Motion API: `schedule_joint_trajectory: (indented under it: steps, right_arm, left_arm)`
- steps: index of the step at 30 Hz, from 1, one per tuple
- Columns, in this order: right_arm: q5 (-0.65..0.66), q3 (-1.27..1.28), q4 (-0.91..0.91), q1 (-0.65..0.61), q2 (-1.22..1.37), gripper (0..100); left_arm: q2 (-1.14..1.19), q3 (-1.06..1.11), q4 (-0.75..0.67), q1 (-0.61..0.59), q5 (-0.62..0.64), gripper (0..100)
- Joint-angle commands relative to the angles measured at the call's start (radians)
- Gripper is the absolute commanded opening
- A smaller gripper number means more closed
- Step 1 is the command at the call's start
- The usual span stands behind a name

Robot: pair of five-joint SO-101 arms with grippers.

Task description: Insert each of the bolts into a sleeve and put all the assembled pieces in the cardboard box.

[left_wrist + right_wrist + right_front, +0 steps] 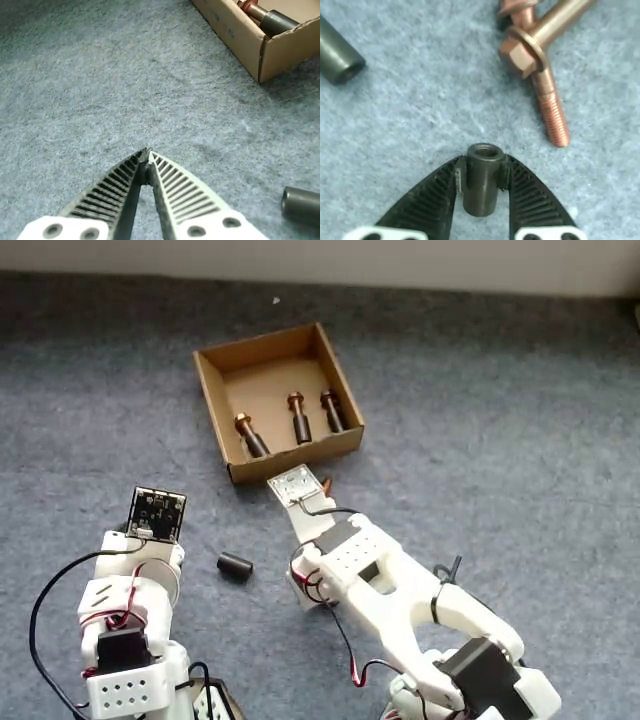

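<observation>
While the right gripper [483, 162] sits mid-frame just below the box [300, 455], clamped on a sleeve [481, 192] that looks stood on end, bore up, two bolts [546, 92] lie crossed nearby. I'd guess grabbing one drags the other. Left gripper [146, 159], lower left, is pinched together, empty.

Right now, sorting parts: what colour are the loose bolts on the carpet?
Copper-coloured; the bolts show best in the right wrist view.
</observation>
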Motion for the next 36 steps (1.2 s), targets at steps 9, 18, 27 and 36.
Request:
schedule_joint_trajectory:
  steps: [9, 18, 27, 36]
  right_arm:
    - [0.005, -0.008, 0.122, 0.007, -0.004, 15.4]
    - [0.011, -0.005, 0.119, 0.004, -0.012, 5.6]
    - [0.008, -0.081, 0.196, 0.036, -0.105, 0.4]
    - [0.006, -0.077, 0.166, 0.24, -0.456, 0.4]
  left_arm:
    - [-0.004, -0.025, -0.018, -0.005, -0.006, 1]
    - [-0.004, -0.025, -0.018, -0.005, -0.006, 1]
    - [-0.004, -0.025, -0.018, -0.005, -0.006, 1]
    - [-0.004, -0.025, -0.014, -0.002, -0.006, 1]
